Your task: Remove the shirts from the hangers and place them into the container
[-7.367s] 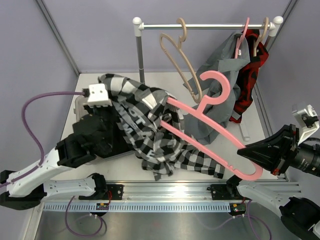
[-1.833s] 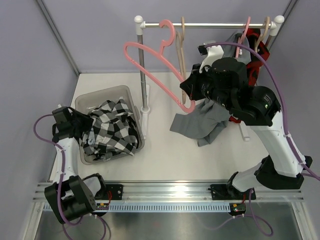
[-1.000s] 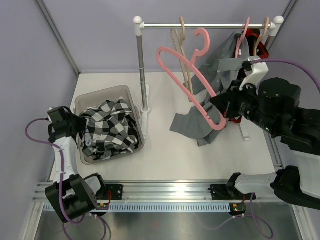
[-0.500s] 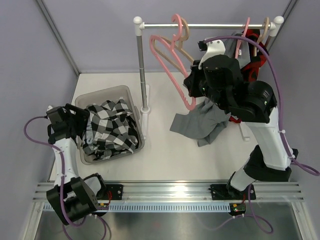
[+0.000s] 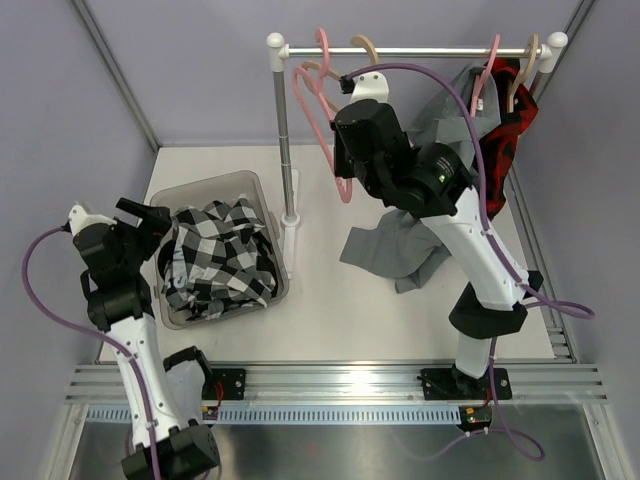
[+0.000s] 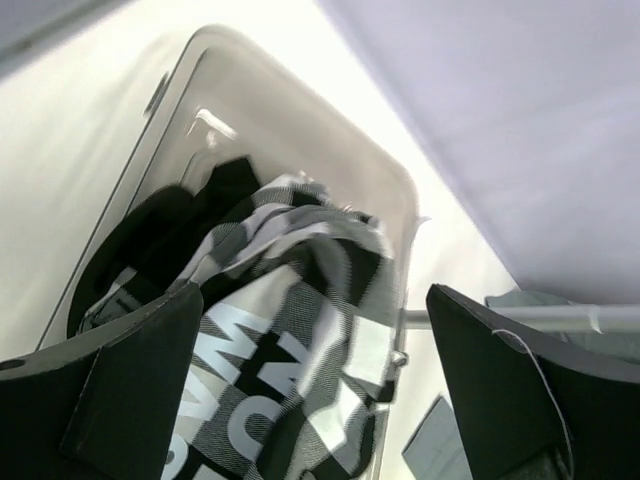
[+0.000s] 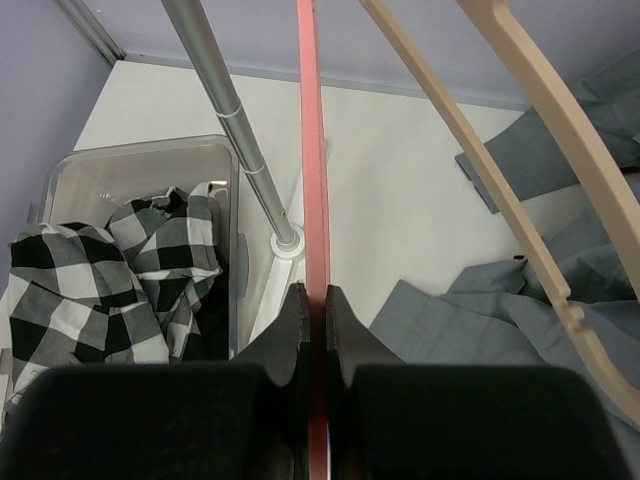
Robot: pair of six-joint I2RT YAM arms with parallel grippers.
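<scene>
Pinching a pink hanger (image 7: 312, 200), right claw (image 7: 310, 300) clenched (left claw (image 6: 320, 370) released, over plaid shirt (image 5: 220, 260) in container (image 5: 200, 190)).

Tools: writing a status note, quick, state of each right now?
Left tool: open, holding nothing.
Right tool: closed on the pink hanger.

The right end effector (image 7: 312, 293) pinches a pink hanger (image 7: 310, 150).
</scene>
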